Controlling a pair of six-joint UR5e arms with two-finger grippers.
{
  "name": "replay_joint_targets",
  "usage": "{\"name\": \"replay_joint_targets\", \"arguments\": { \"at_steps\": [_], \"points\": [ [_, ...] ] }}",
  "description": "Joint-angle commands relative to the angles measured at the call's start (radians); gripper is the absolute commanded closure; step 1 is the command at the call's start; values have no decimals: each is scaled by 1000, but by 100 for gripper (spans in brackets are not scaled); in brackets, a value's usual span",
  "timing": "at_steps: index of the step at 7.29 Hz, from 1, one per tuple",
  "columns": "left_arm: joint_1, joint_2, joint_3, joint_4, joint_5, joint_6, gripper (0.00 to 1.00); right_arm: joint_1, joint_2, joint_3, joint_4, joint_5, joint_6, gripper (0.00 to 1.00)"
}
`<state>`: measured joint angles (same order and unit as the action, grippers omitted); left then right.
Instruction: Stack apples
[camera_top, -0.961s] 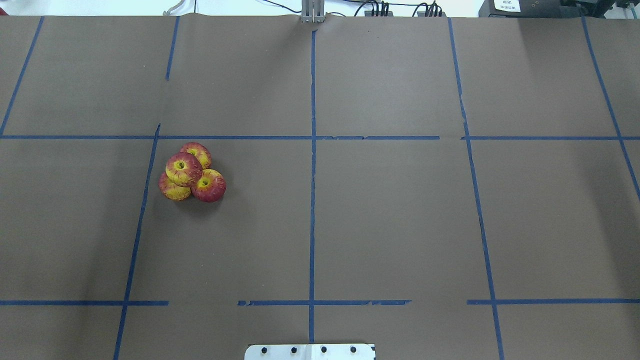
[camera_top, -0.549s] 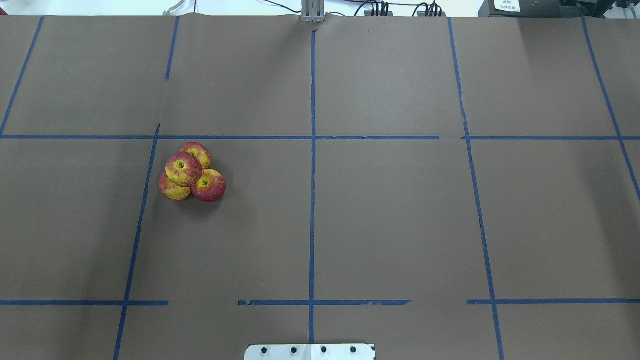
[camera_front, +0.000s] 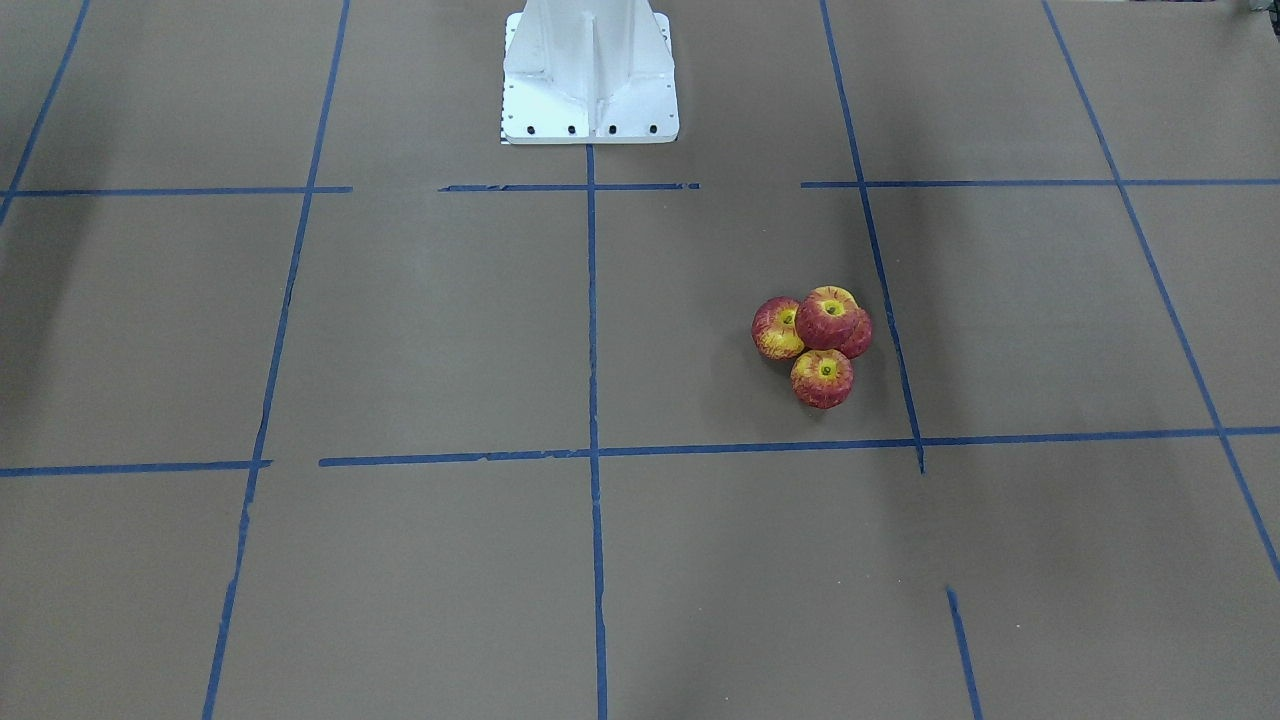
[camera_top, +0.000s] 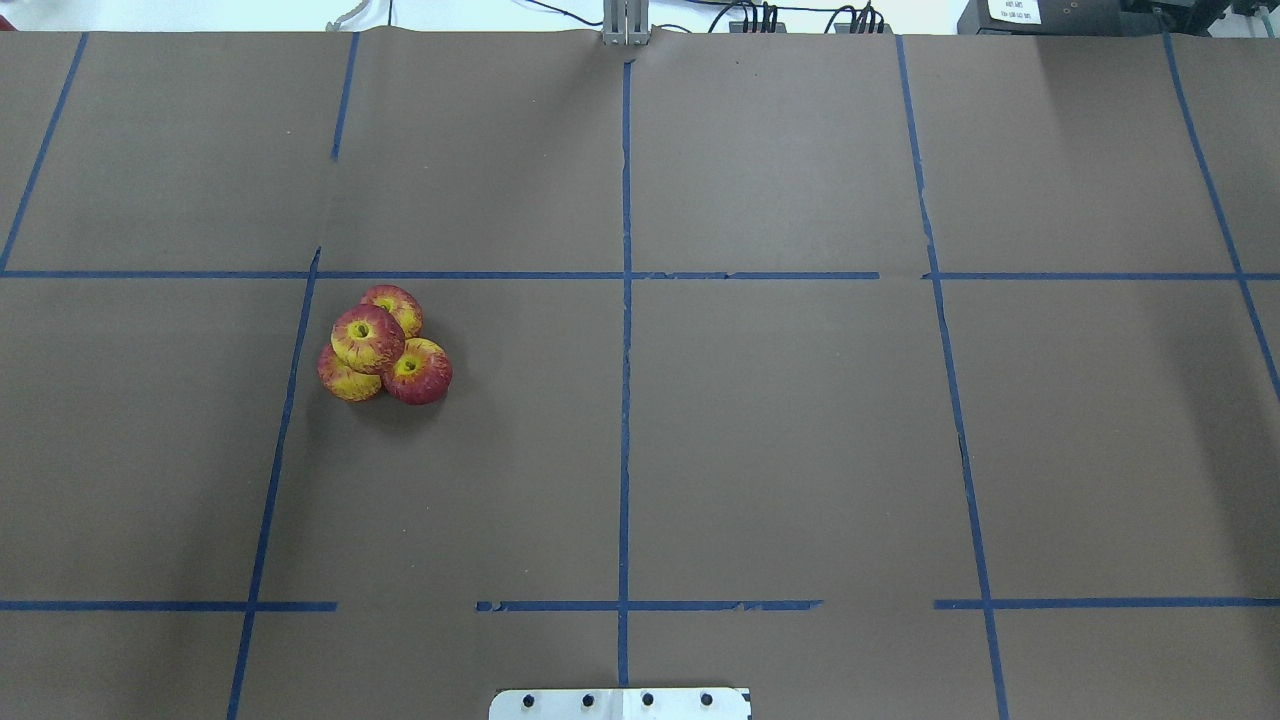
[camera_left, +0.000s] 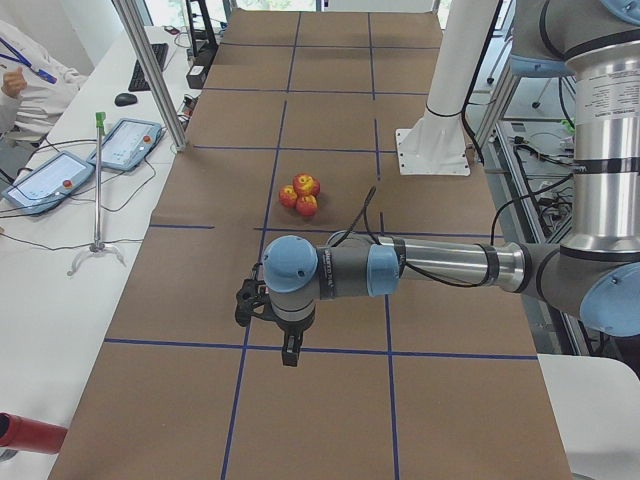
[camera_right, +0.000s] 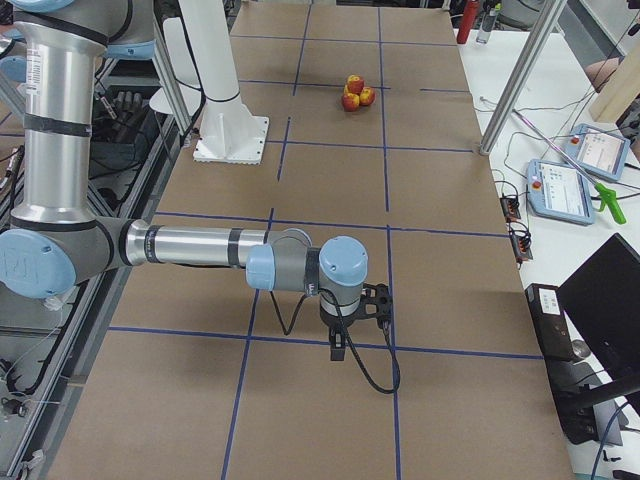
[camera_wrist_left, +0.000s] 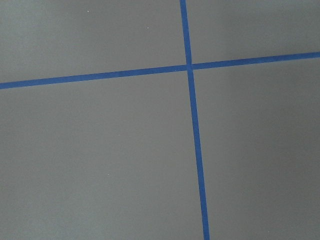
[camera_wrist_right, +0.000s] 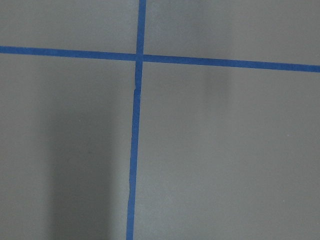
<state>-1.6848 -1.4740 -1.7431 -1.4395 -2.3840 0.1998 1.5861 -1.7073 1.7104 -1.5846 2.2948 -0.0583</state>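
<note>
Left claw (camera_left: 290, 355), seen only from the left end: empty, but whether open, I cannot tell; likewise the right claw (camera_right: 338, 350) from the right end. Front view: four glossy red-yellow round toy apples (camera_front: 818, 345) on the robot's left, one seated atop three, likely for steadiness. Overhead: white label (camera_top: 1013, 10) unreadable.

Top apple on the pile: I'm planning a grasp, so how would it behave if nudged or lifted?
The top apple is round and perched on three others, so a nudge would probably roll it off. Its glossy skin may slip in a tool. It looks rigid, likely keeping shape when lifted.
</note>
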Motion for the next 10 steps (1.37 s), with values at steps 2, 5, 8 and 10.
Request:
{"name": "replay_joint_targets", "arguments": {
  "at_steps": [2,5,8,10],
  "points": [
    [5,4,-9,1,0,-5,0,0,0,0,0,0,0,0],
    [7,-2,-6,-5,-1,3,0,0,0,0,0,0,0,0],
    [10,-35,8,-1,-1,7,0,0,0,0,0,0,0,0],
    [10,-37,5,-1,-1,6,0,0,0,0,0,0,0,0]
  ]
}}
